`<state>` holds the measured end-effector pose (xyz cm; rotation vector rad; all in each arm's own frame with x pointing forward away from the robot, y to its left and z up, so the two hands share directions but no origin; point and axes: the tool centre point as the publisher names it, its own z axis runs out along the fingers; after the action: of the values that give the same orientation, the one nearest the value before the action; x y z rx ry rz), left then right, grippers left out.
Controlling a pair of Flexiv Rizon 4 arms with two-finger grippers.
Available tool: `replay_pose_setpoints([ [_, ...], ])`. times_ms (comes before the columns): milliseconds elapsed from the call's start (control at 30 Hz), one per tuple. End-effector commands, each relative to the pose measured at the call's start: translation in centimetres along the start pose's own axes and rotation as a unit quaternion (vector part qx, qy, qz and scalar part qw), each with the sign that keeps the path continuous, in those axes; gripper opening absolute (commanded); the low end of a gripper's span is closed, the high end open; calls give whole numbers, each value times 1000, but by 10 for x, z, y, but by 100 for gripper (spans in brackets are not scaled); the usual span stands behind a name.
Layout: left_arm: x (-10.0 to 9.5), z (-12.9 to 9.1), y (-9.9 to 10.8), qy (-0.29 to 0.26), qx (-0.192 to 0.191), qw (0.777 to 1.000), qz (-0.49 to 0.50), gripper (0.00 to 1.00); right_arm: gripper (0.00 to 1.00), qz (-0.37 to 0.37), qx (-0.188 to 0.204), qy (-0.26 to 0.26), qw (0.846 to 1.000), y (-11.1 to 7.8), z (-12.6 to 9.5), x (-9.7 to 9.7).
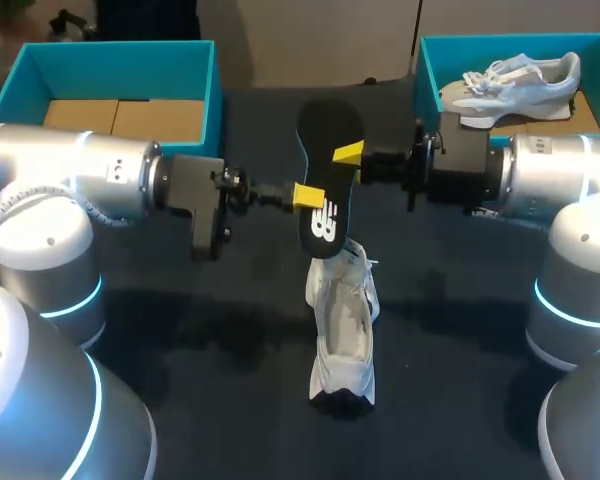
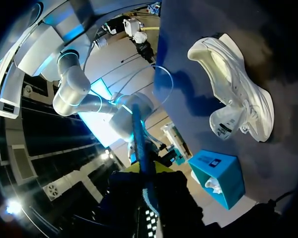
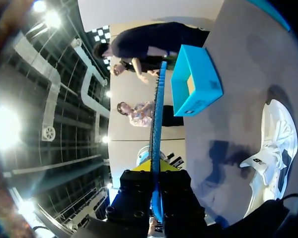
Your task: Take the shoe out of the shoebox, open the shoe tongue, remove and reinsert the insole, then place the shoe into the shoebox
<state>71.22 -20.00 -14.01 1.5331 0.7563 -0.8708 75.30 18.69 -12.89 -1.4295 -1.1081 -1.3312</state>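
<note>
The black foam insole point(image 1: 328, 125), with a white logo near its narrow end, hung above the middle of the dark table point(image 1: 230, 330). Its long axis ran 12 to 6 o'clock in the head view, broad end toward 12. Our left gripper point(image 1: 310, 196), at its 9 o'clock side, and our right gripper point(image 1: 348, 153), at 3 o'clock, each pinched it between closed fingers. We counted one insole, two sneakers and two teal shoeboxes. The white mesh sneaker point(image 1: 343, 335) lay on the table just toward 6 o'clock of the insole, lengthwise 12 to 6, its opened tongue toward 12. The second pale sneaker point(image 1: 515, 85) lay in the shoebox at 1 o'clock point(image 1: 500, 42); the other shoebox point(image 1: 120, 47) stood at 11 o'clock.
</note>
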Motion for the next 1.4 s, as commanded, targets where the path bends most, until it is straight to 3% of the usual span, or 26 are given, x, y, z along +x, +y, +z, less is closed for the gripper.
replay_pose_setpoints([
  [33,0,-2,-1,-1,0,1000,-1,100,0,-4,5,-1,1000,-1,4,-1],
  [200,0,-14,-3,8,-1,1000,-17,100,0,-16,14,-2,1000,-2,4,-4],
  [433,1,-39,-7,38,4,998,-49,100,0,-15,18,-7,1000,-2,1,-22],
  [733,2,-69,-5,99,40,988,-110,100,0,-22,27,-25,999,-1,3,-35],
  [933,0,-78,2,145,78,976,-139,100,0,-28,26,-30,999,-1,5,-44],
  [1400,-1,-89,28,222,132,949,-182,100,0,-28,26,-30,999,-1,5,-44],
])
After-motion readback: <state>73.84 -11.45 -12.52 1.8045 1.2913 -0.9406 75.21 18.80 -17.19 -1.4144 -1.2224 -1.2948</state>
